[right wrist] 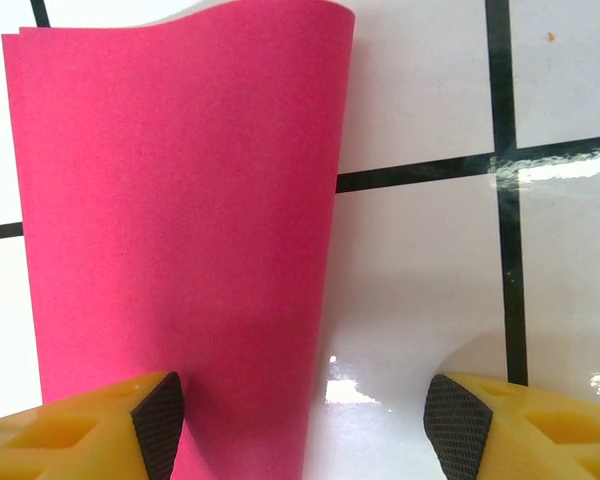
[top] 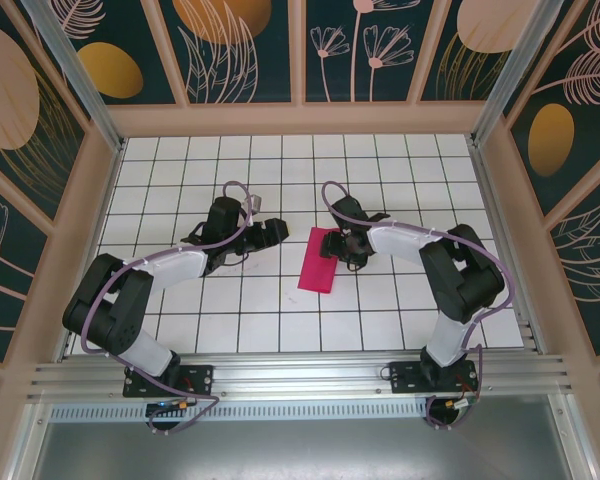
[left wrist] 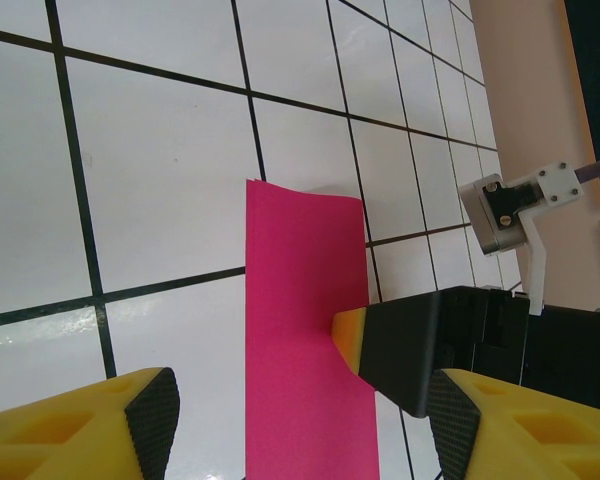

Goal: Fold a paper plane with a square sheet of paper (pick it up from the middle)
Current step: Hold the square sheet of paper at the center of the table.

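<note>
The square sheet of paper point(top: 318, 262) lies on the white tiles, folded in half into a long magenta rectangle, not a pointed paper plane. In the right wrist view the paper point(right wrist: 180, 230) has its folded edge bulging up on the right. My right gripper point(right wrist: 305, 425) is open and low over that edge, with one pad over the paper and the other over bare tile. Seen from above, the right gripper point(top: 340, 245) is at the sheet's far right edge. My left gripper point(top: 272, 232) hovers open just left of the sheet. The left wrist view has the paper point(left wrist: 305, 330) ahead of the left gripper point(left wrist: 300, 430).
The right arm's yellow-tipped finger point(left wrist: 352, 335) touches the strip's right edge in the left wrist view, with its camera bracket point(left wrist: 505, 210) behind. Wooden enclosure walls point(top: 98, 200) ring the tiled table point(top: 280, 160). An aluminium rail point(top: 300, 375) runs along the near edge.
</note>
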